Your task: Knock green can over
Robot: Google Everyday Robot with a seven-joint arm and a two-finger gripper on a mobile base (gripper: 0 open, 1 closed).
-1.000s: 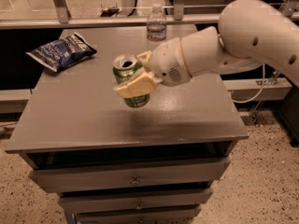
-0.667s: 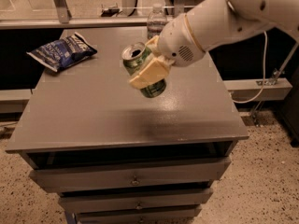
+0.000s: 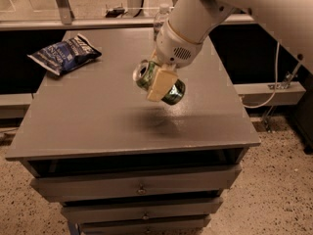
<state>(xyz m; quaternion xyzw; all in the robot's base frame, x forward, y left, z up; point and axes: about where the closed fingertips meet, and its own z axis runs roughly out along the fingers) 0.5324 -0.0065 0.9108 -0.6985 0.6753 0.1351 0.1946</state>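
While a moment ago the green can was only leaning, it now lies almost on its side in the air, just above the grey table, silver top facing left, and the gripper pinches it between its jaws.

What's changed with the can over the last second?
The gripper, shut on the green can throughout, has tipped it from near upright to almost on its side, top pointing left, over the table. The chip bag and water bottle stayed put.
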